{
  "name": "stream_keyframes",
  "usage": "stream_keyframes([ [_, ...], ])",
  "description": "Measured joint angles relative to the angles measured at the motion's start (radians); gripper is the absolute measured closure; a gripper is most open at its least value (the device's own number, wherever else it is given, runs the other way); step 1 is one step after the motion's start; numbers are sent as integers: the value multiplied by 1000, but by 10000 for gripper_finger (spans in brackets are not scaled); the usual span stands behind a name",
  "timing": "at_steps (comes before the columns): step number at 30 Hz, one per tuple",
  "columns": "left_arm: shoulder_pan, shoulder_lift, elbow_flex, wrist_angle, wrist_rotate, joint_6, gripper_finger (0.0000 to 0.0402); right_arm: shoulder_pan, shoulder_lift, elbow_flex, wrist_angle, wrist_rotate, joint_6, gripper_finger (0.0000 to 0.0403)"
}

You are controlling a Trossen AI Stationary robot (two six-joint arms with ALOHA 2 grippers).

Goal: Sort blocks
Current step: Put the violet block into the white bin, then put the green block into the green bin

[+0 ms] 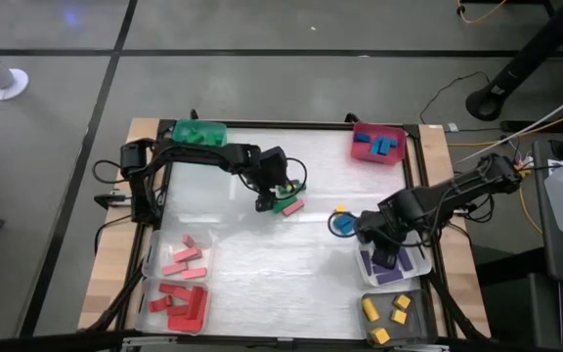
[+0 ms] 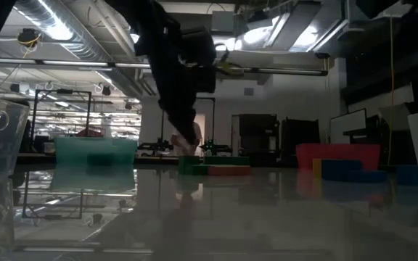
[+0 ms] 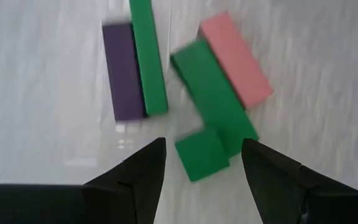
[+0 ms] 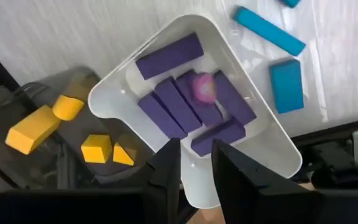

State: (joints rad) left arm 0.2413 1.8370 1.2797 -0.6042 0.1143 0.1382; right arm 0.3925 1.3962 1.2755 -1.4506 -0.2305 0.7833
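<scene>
My left gripper (image 3: 202, 155) (image 1: 265, 202) is open and points down at a loose cluster mid-table. A small green block (image 3: 202, 155) lies on the table between its fingers, apart from both. Beyond it lie a long green bar (image 3: 213, 93), a pink bar (image 3: 235, 59), another green bar (image 3: 148, 56) and a purple bar (image 3: 122, 71). My right gripper (image 4: 195, 165) (image 1: 384, 256) hovers over the white bin (image 4: 272, 146) of purple blocks (image 4: 185, 102), its fingers a narrow gap apart and holding nothing. Three blue blocks (image 4: 286, 84) lie beside that bin.
Bins ring the table: green bin (image 1: 199, 132) far left, red bin with blue blocks (image 1: 377, 144) far right, clear bin of pink blocks (image 1: 179, 259), clear bin of red blocks (image 1: 177, 306), grey bin of yellow blocks (image 1: 389, 315). A yellow block (image 1: 340, 208) sits by the blue ones.
</scene>
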Motion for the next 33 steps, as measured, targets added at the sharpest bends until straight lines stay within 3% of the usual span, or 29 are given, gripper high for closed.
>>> stream_keyframes([
  [15, 0, 0, -108, 100, -4, -78, 203, 39, 1, 0, 1, 42, 26, 311],
  [28, -8, 54, -112, 157, -18, -77, 203, 39, 1, 0, 79, 119, 24, 310],
  [33, -8, 57, -113, 147, -74, -51, 231, 39, 1, 0, 133, 151, 29, 310],
])
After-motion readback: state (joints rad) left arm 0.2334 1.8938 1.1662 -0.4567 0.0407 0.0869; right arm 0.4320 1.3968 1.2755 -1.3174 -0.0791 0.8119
